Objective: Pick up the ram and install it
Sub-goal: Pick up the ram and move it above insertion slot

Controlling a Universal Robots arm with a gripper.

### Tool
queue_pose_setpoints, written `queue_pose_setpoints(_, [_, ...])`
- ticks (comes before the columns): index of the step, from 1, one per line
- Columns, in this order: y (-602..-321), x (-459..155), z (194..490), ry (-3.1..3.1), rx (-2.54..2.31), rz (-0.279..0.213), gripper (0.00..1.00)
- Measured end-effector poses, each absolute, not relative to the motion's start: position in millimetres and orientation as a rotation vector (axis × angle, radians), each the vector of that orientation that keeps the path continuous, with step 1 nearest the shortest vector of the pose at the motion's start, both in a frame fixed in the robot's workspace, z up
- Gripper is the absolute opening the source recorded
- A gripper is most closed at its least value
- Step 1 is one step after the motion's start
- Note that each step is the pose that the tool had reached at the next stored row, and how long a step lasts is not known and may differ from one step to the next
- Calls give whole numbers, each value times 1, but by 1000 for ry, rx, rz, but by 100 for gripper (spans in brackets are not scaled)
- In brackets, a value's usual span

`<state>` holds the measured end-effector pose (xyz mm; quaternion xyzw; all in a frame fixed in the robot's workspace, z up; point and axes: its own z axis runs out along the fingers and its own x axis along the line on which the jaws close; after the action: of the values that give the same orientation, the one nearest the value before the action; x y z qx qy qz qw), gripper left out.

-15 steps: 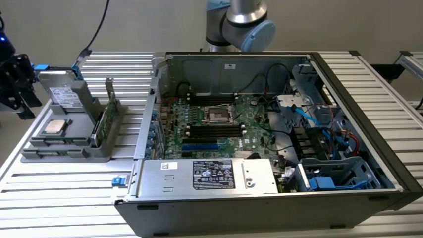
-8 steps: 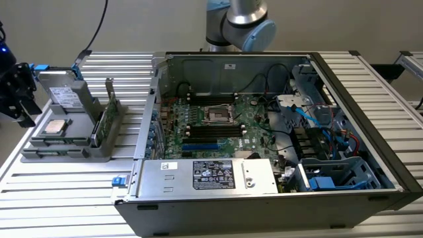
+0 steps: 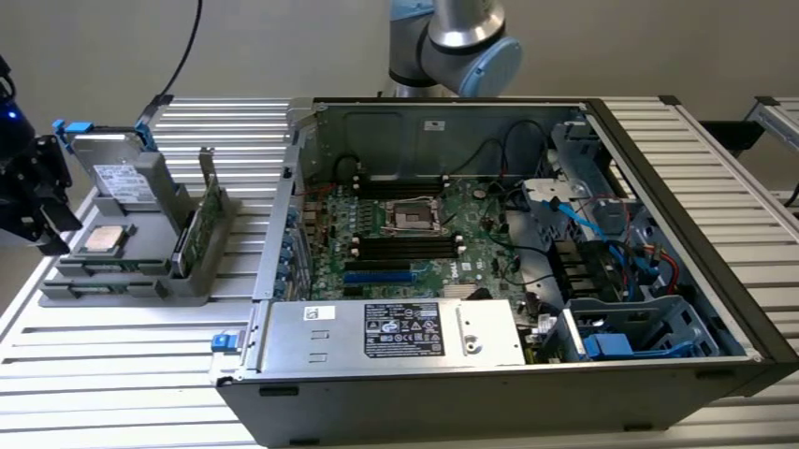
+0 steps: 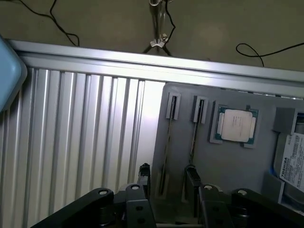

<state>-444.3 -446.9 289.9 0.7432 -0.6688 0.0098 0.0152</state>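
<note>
On my screen the ribbed table (image 3: 112, 365) (image 4: 80, 142) carries the open case (image 3: 500, 402), lying on its side with the motherboard facing up. The arm (image 3: 456, 42) rises behind the case. At the exterior view's left, just beside the case, sits the grey holder (image 3: 107, 285) (image 4: 228, 166).

The gripper (image 3: 50, 229) (image 4: 167, 178) hangs at the holder's outer side, away from the case. Its fingers (image 4: 144, 173) stand apart and I see nothing between them. I can't tell whether it touches the holder.

The drive (image 3: 125, 182) (image 4: 292, 161) stands upright at the holder's back. The ram (image 3: 208, 187) (image 4: 167, 142) stands on edge in a slot at the holder's front, with a second stick (image 4: 194, 135) in the next slot. The CPU (image 3: 103, 239) (image 4: 236, 125) lies flat in its pocket between the drive and the slots.
</note>
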Motion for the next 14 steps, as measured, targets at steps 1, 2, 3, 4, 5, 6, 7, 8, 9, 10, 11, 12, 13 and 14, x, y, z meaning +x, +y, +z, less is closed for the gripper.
queue_pose_setpoints(1, [-447,-444,288,-2081,2313,30,42])
queue_pose_setpoints(2, [-448,-444,286,-2081,2313,30,42])
queue_pose_setpoints(3, [-448,-444,285,-2081,2313,30,42])
queue_pose_setpoints(4, [-448,-444,283,-2081,2313,30,42])
queue_pose_setpoints(5, [-449,-444,281,-2080,2313,30,42])
queue_pose_setpoints(6, [-449,-444,279,-2080,2313,30,42])
queue_pose_setpoints(7, [-449,-444,277,-2080,2314,30,42])
queue_pose_setpoints(8, [-450,-444,275,-2079,2314,30,42])
queue_pose_setpoints(9, [-450,-444,274,-2079,2314,30,42])
queue_pose_setpoints(10, [-450,-444,272,-2078,2315,30,42])
queue_pose_setpoints(11, [-450,-444,270,-2077,2316,30,42])
queue_pose_setpoints(12, [-450,-444,268,-2076,2317,30,42])
queue_pose_setpoints(13, [-450,-444,266,-2075,2319,31,42])
queue_pose_setpoints(14, [-450,-444,265,-2073,2320,30,42])
